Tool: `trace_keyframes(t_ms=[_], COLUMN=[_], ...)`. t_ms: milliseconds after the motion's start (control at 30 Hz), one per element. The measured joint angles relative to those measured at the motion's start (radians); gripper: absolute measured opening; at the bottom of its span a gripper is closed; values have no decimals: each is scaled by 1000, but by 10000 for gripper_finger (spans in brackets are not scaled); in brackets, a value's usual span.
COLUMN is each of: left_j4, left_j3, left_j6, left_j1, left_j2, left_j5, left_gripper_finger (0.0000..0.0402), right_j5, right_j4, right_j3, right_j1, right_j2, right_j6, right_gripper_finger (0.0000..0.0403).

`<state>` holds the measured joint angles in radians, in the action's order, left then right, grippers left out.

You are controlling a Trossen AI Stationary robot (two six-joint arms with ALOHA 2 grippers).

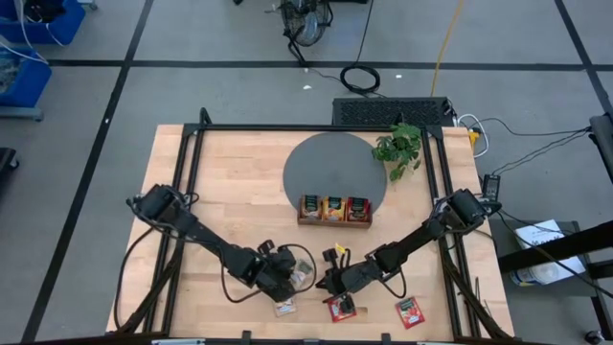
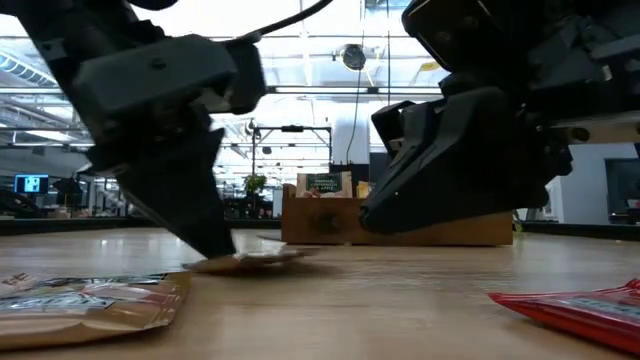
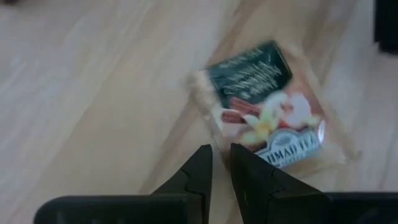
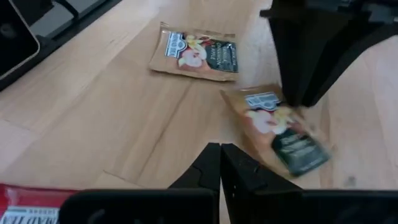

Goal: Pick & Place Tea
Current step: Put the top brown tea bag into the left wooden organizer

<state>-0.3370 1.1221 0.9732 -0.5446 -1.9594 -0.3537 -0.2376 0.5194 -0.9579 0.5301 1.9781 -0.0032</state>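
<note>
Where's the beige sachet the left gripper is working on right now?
The beige sachet lies flat on the table's near centre, right at the left gripper tip. A second beige sachet lies just in front of it; the right gripper is alongside.

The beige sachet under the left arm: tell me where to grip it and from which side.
Judging by its pose, grip a free edge from above. The beige sachet lies flat on the table, with the left end effector at one edge, so its thin rim is the only hold.
</note>
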Motion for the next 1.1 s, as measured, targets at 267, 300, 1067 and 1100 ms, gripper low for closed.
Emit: trace_keyframes(t_ms=[267, 300, 1067, 1100], left_j4=[139, 146, 127, 128], left_j3=[-1, -1, -5, -5], left_j6=[-65, -69, -99, -82], left_j1=[2, 2, 18, 22], left_j2=[-17, -17, -4, -4], left_j5=[45, 47, -35, -35], left_gripper_finger=[63, 63, 62, 62], right_j5=[-2, -2, 190, 190], right_j4=[-16, -24, 46, 44], right_j3=[1, 1, 2, 2], right_j1=[-10, -12, 4, 4], right_j2=[0, 0, 5, 6], right_j6=[43, 51, 24, 22], right_gripper_finger=[1, 1, 0, 0])
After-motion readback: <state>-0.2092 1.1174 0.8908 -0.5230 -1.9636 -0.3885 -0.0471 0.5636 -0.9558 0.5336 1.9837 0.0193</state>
